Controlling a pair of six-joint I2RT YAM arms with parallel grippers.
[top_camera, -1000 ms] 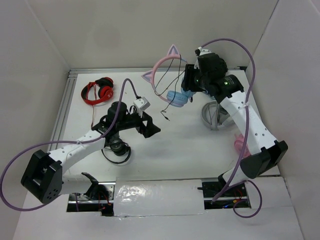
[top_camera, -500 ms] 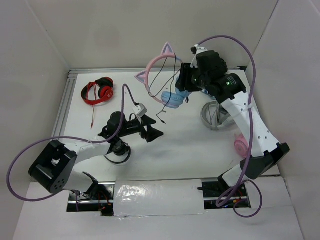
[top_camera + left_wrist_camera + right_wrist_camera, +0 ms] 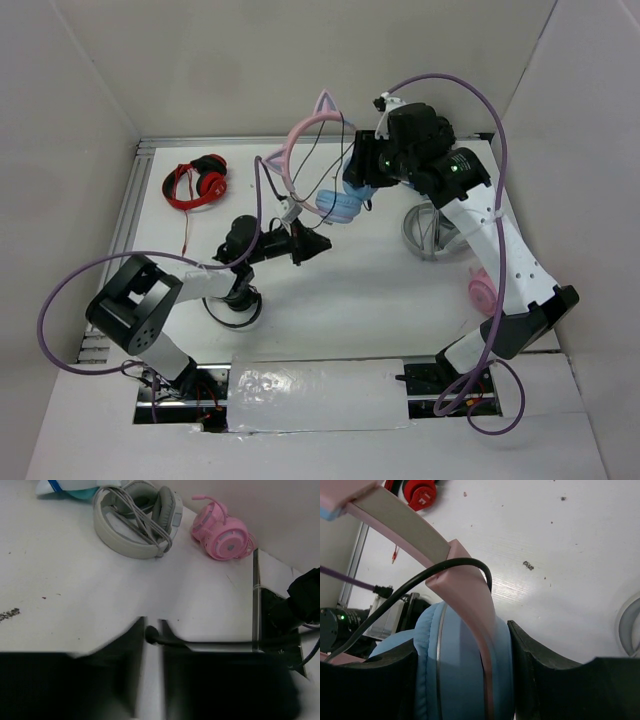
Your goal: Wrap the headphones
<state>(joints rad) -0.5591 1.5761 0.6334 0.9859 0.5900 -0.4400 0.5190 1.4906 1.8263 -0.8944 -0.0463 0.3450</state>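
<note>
My right gripper (image 3: 358,180) holds the headphones up over the back of the table. Its jaws (image 3: 465,645) are shut on one light blue ear cup (image 3: 455,680). The pink headband (image 3: 300,135) with its cat ears arcs up to the left, and the other blue cup (image 3: 338,207) hangs below. The thin black cable (image 3: 318,165) loops down from the band. My left gripper (image 3: 318,243) sits just below the cups. In the left wrist view it (image 3: 151,630) is shut on the cable's black plug end (image 3: 150,634).
Red-and-black headphones (image 3: 195,180) lie at the back left. Grey headphones (image 3: 135,522) lie right of centre and all-pink headphones (image 3: 222,530) lie near the right arm's base. White walls enclose the table on three sides.
My left arm has reached right and forward to the hanging cable end, and its jaws have gone from open to shut on it. The right gripper carried the headphones slightly left.
</note>
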